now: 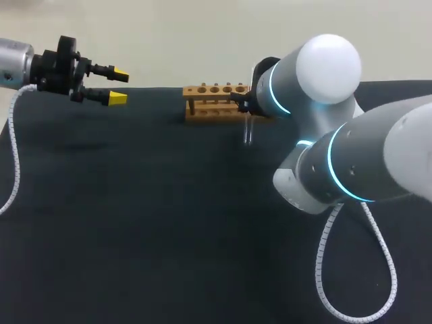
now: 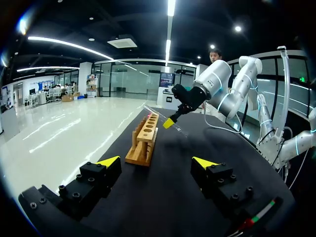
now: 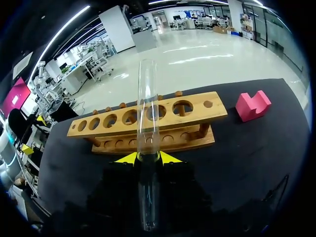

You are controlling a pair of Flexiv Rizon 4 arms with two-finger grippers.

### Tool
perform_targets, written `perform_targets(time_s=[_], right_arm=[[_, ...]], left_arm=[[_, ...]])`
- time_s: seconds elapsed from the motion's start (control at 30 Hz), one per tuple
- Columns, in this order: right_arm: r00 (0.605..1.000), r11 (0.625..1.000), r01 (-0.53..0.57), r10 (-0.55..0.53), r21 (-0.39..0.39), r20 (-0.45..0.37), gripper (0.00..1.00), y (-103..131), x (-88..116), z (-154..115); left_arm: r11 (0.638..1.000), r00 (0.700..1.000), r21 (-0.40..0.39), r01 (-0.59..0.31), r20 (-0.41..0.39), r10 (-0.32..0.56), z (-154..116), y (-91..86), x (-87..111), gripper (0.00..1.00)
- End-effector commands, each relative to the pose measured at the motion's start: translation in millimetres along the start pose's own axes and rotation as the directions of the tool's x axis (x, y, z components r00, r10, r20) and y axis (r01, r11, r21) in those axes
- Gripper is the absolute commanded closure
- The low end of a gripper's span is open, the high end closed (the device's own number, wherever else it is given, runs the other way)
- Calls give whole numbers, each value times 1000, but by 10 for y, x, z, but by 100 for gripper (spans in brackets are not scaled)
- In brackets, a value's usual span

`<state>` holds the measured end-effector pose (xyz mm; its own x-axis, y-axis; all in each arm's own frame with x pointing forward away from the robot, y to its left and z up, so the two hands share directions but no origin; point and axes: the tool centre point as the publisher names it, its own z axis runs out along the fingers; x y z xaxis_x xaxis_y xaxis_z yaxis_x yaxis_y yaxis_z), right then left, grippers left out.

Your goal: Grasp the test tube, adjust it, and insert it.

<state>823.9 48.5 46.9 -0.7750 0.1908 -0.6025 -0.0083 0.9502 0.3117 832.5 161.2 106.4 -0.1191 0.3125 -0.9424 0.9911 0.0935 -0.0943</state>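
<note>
1 test tube [image 3: 148, 113]; 1 wooden rack [image 3: 118, 129], top bar with 6 large holes plus 1 small; 1 pink block [image 3: 253, 105]; 2 grippers, left gripper [image 1: 118, 85] and right gripper [image 3: 148, 158], 2 yellow tips each

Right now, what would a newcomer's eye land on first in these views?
The clear glass test tube, clamped between the yellow tips of the right gripper, sits just in front of the light wooden rack with its row of round holes, not yet inserted. Next come the pink notched block on the black table beside the rack's end, and the left gripper, open near the table's far left corner.
</note>
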Motion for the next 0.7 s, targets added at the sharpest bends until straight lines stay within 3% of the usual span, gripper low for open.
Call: perform_targets(time_s=[0.03,0.27,0.7], right_arm=[[987,1000,0,-2,-15,-159,100,-23,-48,72],[978,1000,-2,1,-5,-206,100,-23,-39,111],[976,1000,-8,6,-9,-217,100,-8,12,103]], left_arm=[[1000,1000,7,-1,1,1,-2,31,7,0],[1000,1000,7,-1,1,1,-2,31,7,0],[1000,1000,7,-1,1,1,-2,31,7,0]])
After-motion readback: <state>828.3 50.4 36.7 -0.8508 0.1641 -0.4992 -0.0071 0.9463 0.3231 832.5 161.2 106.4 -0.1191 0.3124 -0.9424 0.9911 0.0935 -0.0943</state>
